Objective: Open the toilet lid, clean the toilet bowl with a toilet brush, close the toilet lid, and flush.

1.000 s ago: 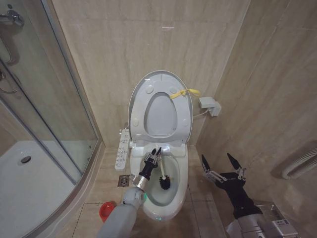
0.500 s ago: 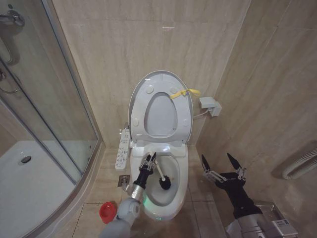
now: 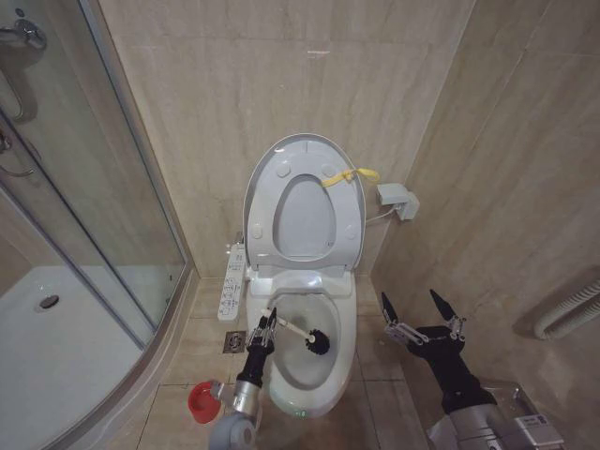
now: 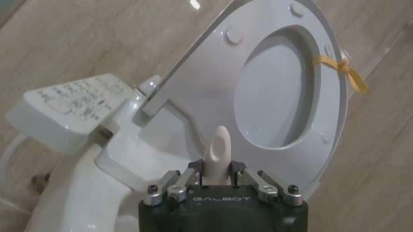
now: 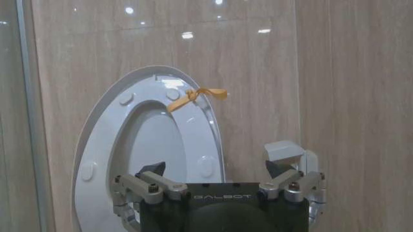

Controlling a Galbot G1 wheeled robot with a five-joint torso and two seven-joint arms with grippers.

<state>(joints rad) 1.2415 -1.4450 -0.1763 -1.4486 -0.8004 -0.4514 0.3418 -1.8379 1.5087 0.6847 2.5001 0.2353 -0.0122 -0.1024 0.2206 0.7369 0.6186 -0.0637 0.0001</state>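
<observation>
The big shiny white plastic oval toilet lid (image 3: 302,202) stood straight up against the tan wall, with its yellow strap (image 3: 349,175) tied at the edge. I think it stood like that so the bowl was open for cleaning, and the strap gave a pincer something easy to pull.

The white ceramic oval toilet bowl (image 3: 342,323) lay open below it, with water low down inside. My small toilet brush (image 3: 302,335) with the thin white stick and round black bristle head reached across the bowl. The black head touched the inside wall on the right side, above the water. I judged it was held slanted like this so the bristles could rub the wall of the bowl.

My left pincer (image 3: 266,324) was clenched on the top end of the white stick, at the bowl's left rim. In the left wrist view the tip of the stick (image 4: 218,153) poked out between the fingers. The left arm came up from the bottom, thin and straight, pointing up at the toilet.

The little red cup holder (image 3: 201,401) sat on the floor tiles just left of the toilet, waiting for the brush.

My right pincer (image 3: 419,310) hung in the air to the right of the toilet, well apart from it. It was released, with fingers spread wide and nothing in them. That arm was resting.
</observation>
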